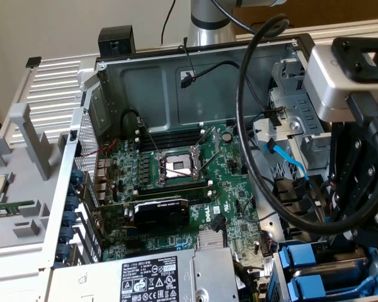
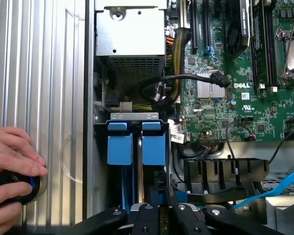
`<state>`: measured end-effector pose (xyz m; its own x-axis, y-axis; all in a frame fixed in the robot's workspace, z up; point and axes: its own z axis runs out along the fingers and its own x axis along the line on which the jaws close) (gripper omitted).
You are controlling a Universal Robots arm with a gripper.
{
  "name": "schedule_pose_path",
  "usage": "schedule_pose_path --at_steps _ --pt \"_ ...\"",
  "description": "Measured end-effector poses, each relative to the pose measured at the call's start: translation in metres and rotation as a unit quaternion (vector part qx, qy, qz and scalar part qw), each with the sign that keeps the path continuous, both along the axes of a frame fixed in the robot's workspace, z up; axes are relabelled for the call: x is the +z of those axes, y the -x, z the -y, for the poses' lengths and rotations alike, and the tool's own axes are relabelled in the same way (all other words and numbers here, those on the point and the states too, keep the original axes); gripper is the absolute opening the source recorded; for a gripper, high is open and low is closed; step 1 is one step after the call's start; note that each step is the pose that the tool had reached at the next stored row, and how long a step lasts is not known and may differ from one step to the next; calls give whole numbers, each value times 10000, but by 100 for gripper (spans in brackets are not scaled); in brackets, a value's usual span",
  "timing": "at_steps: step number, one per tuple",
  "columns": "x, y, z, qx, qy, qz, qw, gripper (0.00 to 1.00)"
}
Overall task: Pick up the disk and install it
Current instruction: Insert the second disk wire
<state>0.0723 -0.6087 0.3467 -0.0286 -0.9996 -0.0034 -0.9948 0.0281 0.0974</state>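
A ribbed aluminium table (image 2: 39,73) carries the open computer case (image 1: 176,82). A person's hand (image 2: 12,161) rests on the table beside the case, its fingers over a round black knob (image 2: 10,188).

Inside the case wall is the drive bay (image 2: 134,116), with two blue trays (image 2: 120,147) side by side in its slots. The gripper (image 2: 161,215) hangs directly above the bay. Its jaws are nearly closed, and a thin strip of blue shows between the tips. I take that strip to be the frame of the disk (image 2: 158,197), gripped by its edge and sitting down in a slot of the bay. The label is hidden, so this is a judgement.

On that reading the pick-up is done and the step in hand is installing. Seating the disk calls for keeping the frame square to the slot rails and pressing it home in its own slot. It also has to stay clear of the black cable (image 2: 186,78) and the motherboard (image 2: 245,98) beyond.
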Motion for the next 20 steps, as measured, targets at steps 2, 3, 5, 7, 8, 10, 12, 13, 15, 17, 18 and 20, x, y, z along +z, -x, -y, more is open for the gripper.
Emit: schedule_pose_path --at_steps 2,3,5,7,8,10,12,13,15,17,18,20 --pt "0 0 4 -6 1 0 10000 16" --pt "0 0 6 -9 1 0 10000 16" --pt "0 0 8 -15 1 -1 10000 16" --pt "-1 0 8 -22 0 -1 10000 16" --pt "-1 0 9 -25 1 -1 10000 16" --pt "-2 0 9 -34 0 -2 10000 16" --pt "-2 0 9 -42 1 -2 10000 16" --pt "-2 0 9 -45 1 -2 10000 16" --pt "-3 0 9 -52 0 -3 10000 16" --pt "-3 -1 9 -58 0 -3 10000 16" --pt "-3 -1 9 -60 0 -3 10000 16" --pt "-3 -1 9 -66 1 -3 10000 16"
